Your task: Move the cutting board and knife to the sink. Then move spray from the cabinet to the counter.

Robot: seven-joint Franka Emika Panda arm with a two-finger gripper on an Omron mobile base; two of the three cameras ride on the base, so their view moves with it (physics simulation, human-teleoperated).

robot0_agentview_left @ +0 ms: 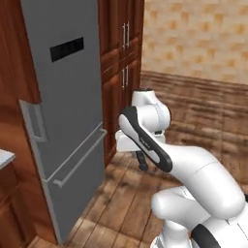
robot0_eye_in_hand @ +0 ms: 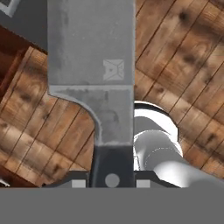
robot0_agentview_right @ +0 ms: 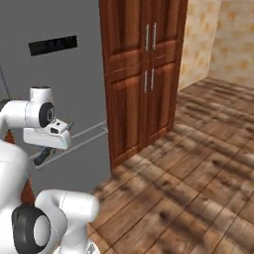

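One knife (robot0_eye_in_hand: pixel 94 65) in the pincer (robot0_eye_in_hand: pixel 112 177), above open wooden floor (robot0_eye_in_hand: pixel 183 52).

No readable text was found; a faint, illegible square emblem was stamped on the broad grey steel knife blade (robot0_eye_in_hand: pixel 90 65).

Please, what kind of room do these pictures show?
Most likely a home kitchen: a tall grey fridge stands beside tall wooden cupboards, over a wooden plank floor, and the end effector holds a kitchen knife.
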